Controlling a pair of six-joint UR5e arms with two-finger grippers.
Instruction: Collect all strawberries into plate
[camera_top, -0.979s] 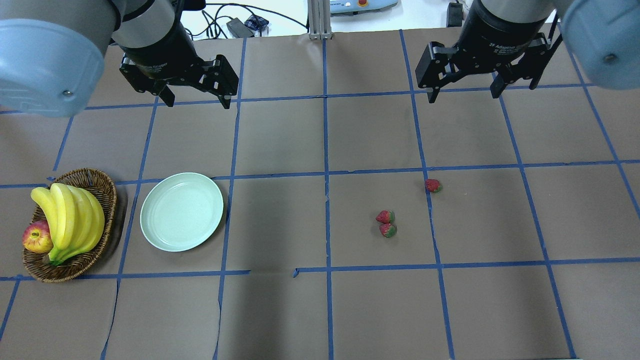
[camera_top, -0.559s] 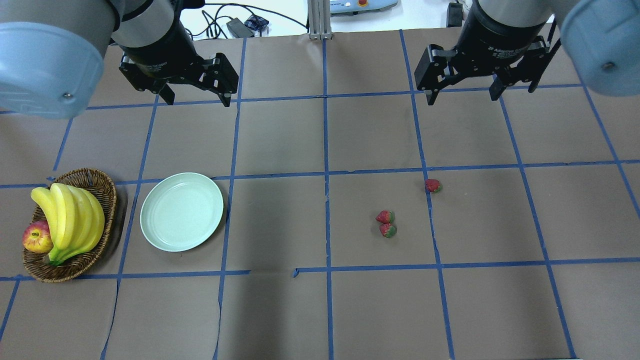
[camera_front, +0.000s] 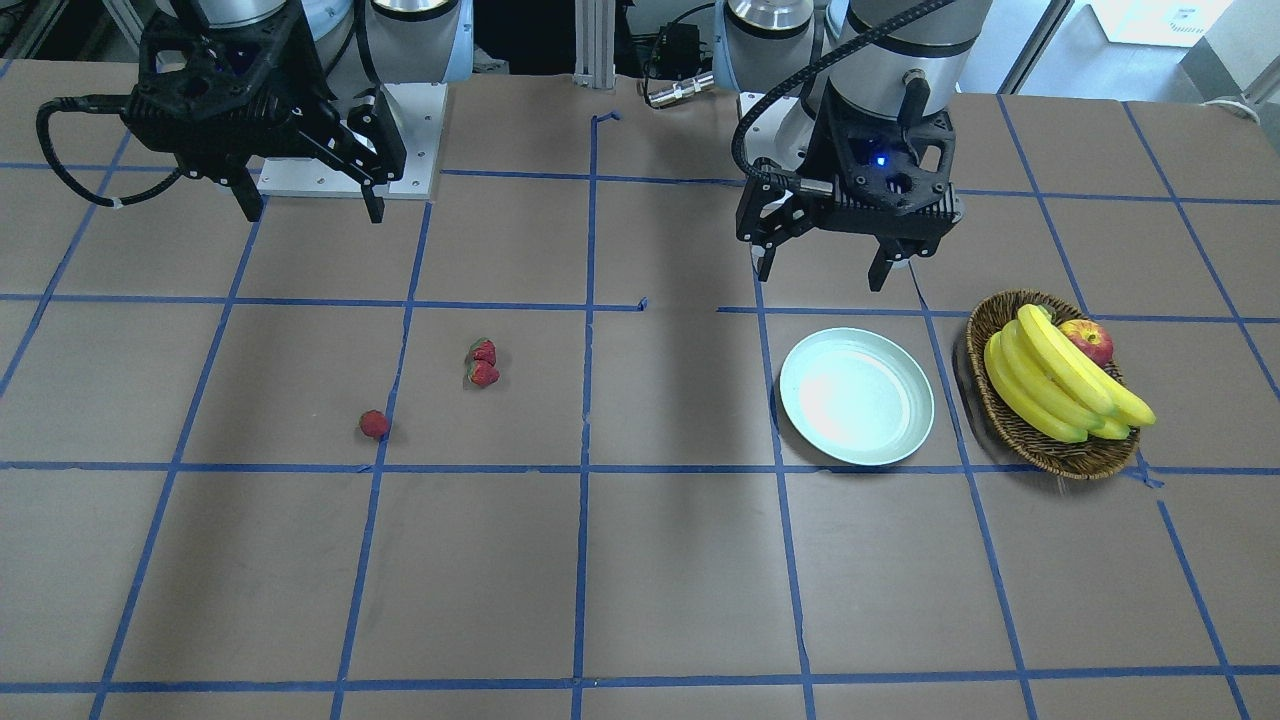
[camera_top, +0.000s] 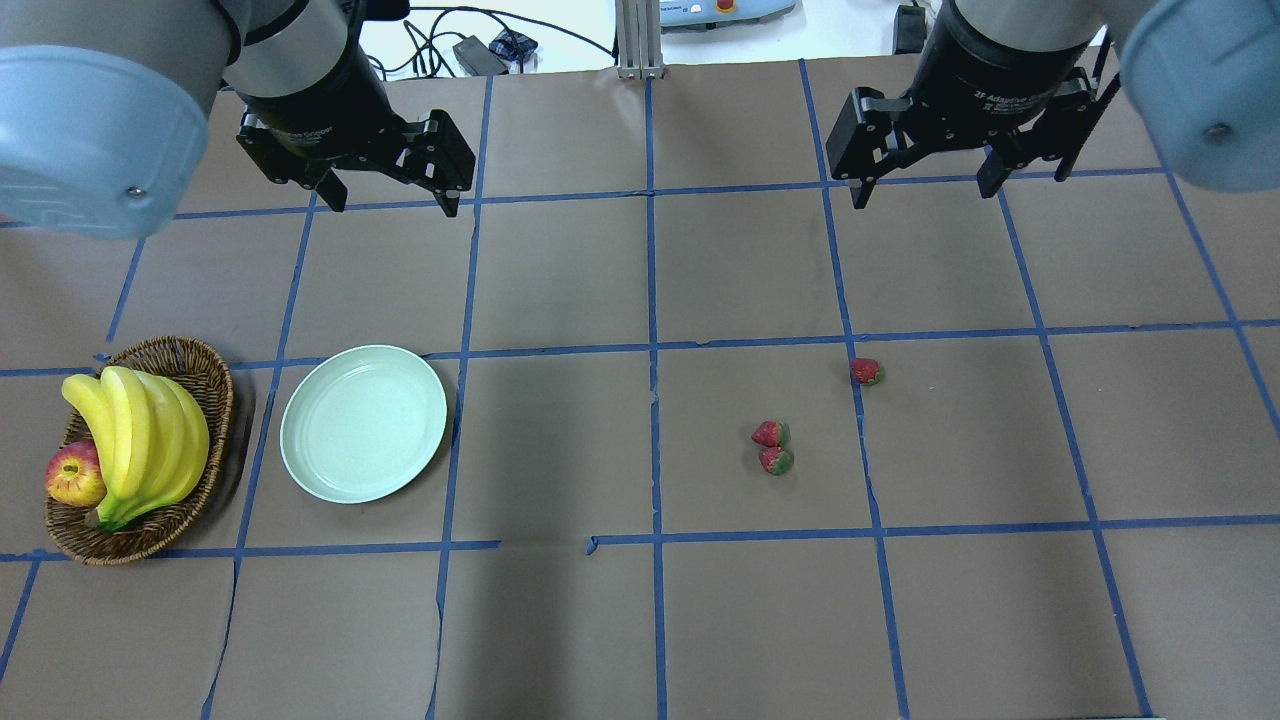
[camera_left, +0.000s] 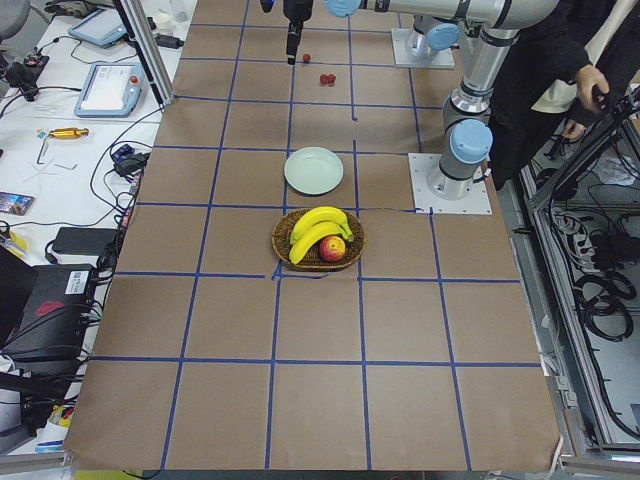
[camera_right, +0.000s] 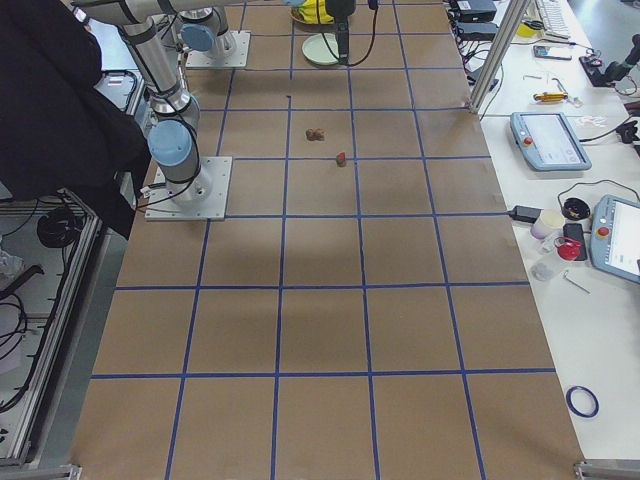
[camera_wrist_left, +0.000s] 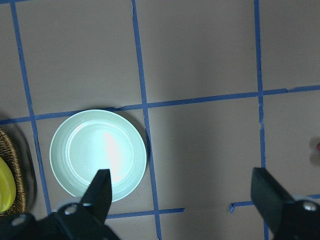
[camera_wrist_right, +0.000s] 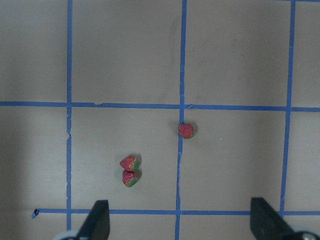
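Three strawberries lie on the brown table right of centre: one alone (camera_top: 867, 371) and two touching (camera_top: 770, 433) (camera_top: 776, 460). They also show in the right wrist view (camera_wrist_right: 186, 130) (camera_wrist_right: 129, 163) (camera_wrist_right: 130, 177). The empty mint-green plate (camera_top: 363, 423) sits at the left; it also shows in the left wrist view (camera_wrist_left: 98, 155). My left gripper (camera_top: 393, 203) is open and empty, high above the table, farther back than the plate. My right gripper (camera_top: 924, 192) is open and empty, high above the table, farther back than the strawberries.
A brown wicker basket (camera_top: 190, 352) with bananas (camera_top: 140, 430) and an apple (camera_top: 75, 475) stands just left of the plate. Blue tape lines grid the table. A person in dark clothes (camera_left: 560, 60) stands by the robot's base.
Both grippers have shifted only very slightly. The strawberries, plate and basket have not moved.
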